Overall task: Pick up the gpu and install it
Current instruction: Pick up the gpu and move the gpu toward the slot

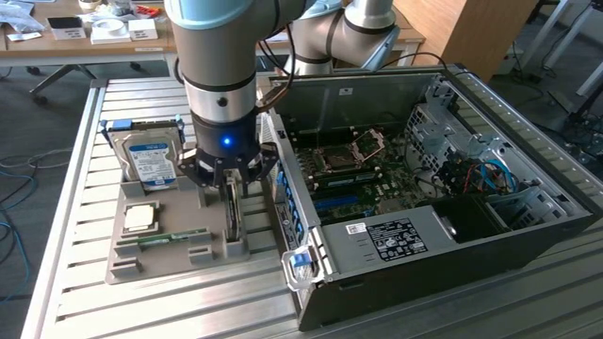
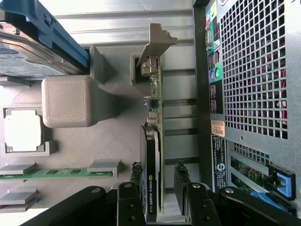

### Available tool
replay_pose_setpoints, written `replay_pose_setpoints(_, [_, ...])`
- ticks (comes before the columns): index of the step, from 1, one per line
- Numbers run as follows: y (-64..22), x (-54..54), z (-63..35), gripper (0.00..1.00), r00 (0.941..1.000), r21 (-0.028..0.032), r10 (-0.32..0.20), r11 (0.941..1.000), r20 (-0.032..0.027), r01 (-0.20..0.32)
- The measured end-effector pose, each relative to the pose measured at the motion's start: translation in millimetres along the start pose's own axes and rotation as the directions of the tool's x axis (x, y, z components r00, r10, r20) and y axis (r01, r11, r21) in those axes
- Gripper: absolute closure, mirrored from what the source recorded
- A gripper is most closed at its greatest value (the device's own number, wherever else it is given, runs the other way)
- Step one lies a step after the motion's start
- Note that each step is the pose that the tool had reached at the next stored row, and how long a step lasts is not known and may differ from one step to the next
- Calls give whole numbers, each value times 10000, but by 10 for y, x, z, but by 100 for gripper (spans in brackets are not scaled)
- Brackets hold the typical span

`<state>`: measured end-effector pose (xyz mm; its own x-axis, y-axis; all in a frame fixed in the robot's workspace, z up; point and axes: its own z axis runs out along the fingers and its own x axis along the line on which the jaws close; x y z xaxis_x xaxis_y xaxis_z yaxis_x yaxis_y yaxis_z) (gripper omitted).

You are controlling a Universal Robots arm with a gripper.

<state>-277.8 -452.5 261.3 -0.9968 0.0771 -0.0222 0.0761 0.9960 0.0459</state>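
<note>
The gpu [image 1: 231,212] stands on its long edge in a slot of the grey holder tray [image 1: 169,260], just beside the open computer case [image 1: 424,240]. In the wrist view the gpu [image 2: 154,141] shows its dark face, green board edge and silver end bracket [image 2: 157,40]. My gripper [image 1: 231,185] hangs straight over the card. Seen from the wrist, the gripper [image 2: 159,168] is open, with one finger on each side of the card's near end. A gap shows between the card and one of the fingers [image 2: 182,176].
On the same tray are a blue-labelled hard drive [image 1: 151,159], a CPU [image 1: 140,217] and a green RAM stick [image 1: 174,236]. The case lies open with its motherboard [image 1: 349,169] exposed. Its perforated rear wall [image 2: 254,70] stands close beside the card. All rests on a slatted metal table [image 1: 75,282].
</note>
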Motion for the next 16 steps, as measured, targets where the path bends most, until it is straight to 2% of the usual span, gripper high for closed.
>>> replay_pose_setpoints(8, [56,21,72,58,10000,-3,0,10000,1,0])
replay_pose_setpoints(16, [57,53,148,58,10000,-2,12,10000,1,-12])
